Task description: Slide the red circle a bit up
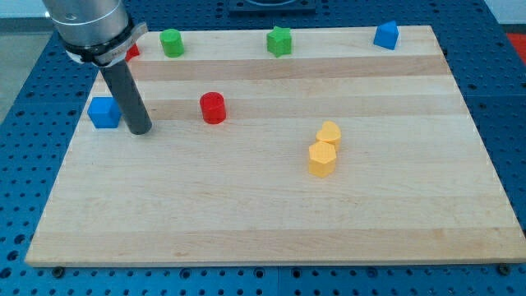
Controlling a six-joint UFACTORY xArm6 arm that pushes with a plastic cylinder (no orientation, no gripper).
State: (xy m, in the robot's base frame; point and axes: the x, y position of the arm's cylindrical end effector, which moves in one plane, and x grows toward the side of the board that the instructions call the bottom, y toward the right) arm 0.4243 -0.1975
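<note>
Blue cube (103, 113): sits at the view's left edge of the table (263, 222), just beside the rod on its left; a leftward drift of the rod would knock it.
Red piece behind the arm (132, 52): only a sliver shows at the view's top left, shape not discernible.
My tip (140, 131): rests on the table to the view's left of the red circle, apart from it, roughly level with its lower edge. There is no pincer on this arm, so whether it is open or closed cannot be told.
Green blocks (171, 42) and (279, 40): stand along the view's top edge; an over-long push could send the red circle up between them.
Red circle (213, 108): the task's thing, left of centre in the upper half. Judged risk: pushing from the present side would slide it rightward, not up; the tip likely needs to pass below it first, and an off-centre contact could make it roll aside.
Yellow blocks (329, 133) and (322, 159): touching, right of centre, well apart from the red circle.
Blue block (386, 35): top right, remote.
Writing: none legible anywhere.
</note>
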